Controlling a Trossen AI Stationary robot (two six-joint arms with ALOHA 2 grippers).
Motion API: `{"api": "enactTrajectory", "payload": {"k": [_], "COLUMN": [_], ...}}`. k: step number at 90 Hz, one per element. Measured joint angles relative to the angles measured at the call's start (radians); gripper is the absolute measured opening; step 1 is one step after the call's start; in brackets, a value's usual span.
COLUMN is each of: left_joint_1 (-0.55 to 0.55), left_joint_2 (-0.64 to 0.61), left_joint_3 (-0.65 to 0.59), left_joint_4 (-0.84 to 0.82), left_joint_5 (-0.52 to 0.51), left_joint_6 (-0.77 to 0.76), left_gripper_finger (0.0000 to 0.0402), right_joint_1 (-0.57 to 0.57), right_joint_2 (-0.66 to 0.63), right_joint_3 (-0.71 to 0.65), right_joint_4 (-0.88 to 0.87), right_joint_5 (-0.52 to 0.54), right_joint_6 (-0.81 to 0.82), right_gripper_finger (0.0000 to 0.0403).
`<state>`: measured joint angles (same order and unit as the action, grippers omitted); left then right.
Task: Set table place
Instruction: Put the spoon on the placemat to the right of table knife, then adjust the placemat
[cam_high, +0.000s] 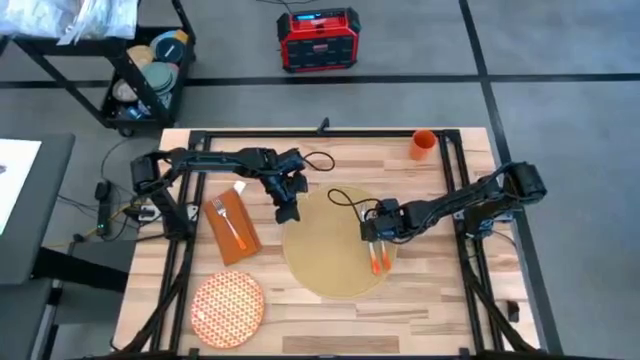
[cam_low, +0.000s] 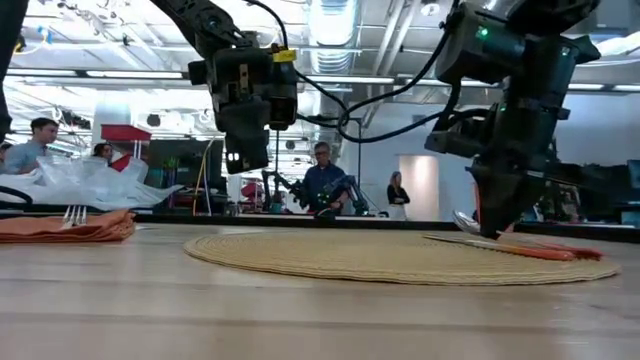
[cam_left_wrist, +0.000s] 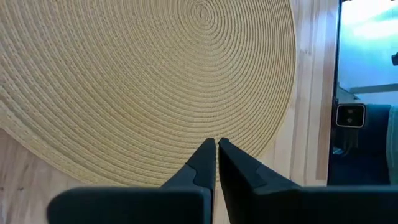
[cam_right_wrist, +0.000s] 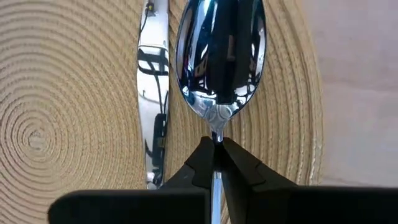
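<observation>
A round tan woven placemat (cam_high: 330, 250) lies mid-table. On its right part lie a knife (cam_right_wrist: 152, 93) and a spoon (cam_right_wrist: 221, 56), both with orange handles (cam_high: 376, 262). My right gripper (cam_right_wrist: 216, 142) is shut on the spoon. My left gripper (cam_high: 287, 213) hangs shut over the placemat's left edge, raised clear of it in the low view (cam_low: 248, 160), touching nothing. A rust-orange napkin (cam_high: 232, 228) with a fork on it lies left of the placemat. The patterned plate (cam_high: 228, 307) sits at the near left. The orange cup (cam_high: 423, 144) stands at the far right. My right gripper pinches the spoon's thin neck (cam_right_wrist: 216, 132), just behind the bowl, between its two fingertips. The fingers come from above, pointing down, and lie across the spoon. The spoon's orange handle (cam_low: 555, 252) rests on the placemat, and the bowl (cam_low: 465, 220) sits just above the weave.
Bare wood of the table (cam_high: 450, 300) shows near and right of the placemat. A black cart (cam_high: 150, 70) with dishes and a red box (cam_high: 318, 40) stand on the floor beyond the far edge. People (cam_low: 322, 185) show in the room behind.
</observation>
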<state>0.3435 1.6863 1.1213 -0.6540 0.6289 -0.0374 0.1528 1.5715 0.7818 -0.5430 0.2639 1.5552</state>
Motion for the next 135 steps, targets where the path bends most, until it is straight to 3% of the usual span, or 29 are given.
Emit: {"api": "enactTrajectory", "payload": {"k": [43,63,74,84,96,115,135], "left_joint_1": [0.000,-0.013,-0.083,-0.141,-0.179,-0.198,-0.236], "left_joint_2": [0.000,0.000,0.000,0.001,0.001,0.001,0.001], "left_joint_3": [0.000,0.000,0.001,0.001,0.001,-0.088,-0.190], "left_joint_4": [0.003,0.003,0.003,0.016,0.086,0.335,0.487], "left_joint_5": [0.000,-0.003,-0.152,-0.249,-0.280,-0.283,-0.313], "left_joint_6": [0.006,-0.032,-0.012,0.033,0.003,-0.109,-0.254], "left_gripper_finger": [0.0000,0.0000,0.0000,0.0000,0.0000,0.0000,0.0000], "right_joint_1": [0.000,0.024,-0.003,-0.066,-0.204,-0.412,-0.508], "right_joint_2": [0.000,-0.069,-0.136,-0.215,-0.339,-0.519,-0.605], "right_joint_3": [0.000,0.000,0.001,0.001,0.001,0.002,0.002], "right_joint_4": [0.000,0.000,-0.051,-0.191,-0.303,-0.312,-0.318], "right_joint_5": [0.003,0.181,0.198,0.224,0.225,0.209,0.183], "right_joint_6": [-0.014,-0.030,-0.092,-0.143,-0.353,-0.594,-0.701], "right_gripper_finger": [0.0052,0.0052,0.0052,0.0052,0.0052,0.0052,0.0052]}}
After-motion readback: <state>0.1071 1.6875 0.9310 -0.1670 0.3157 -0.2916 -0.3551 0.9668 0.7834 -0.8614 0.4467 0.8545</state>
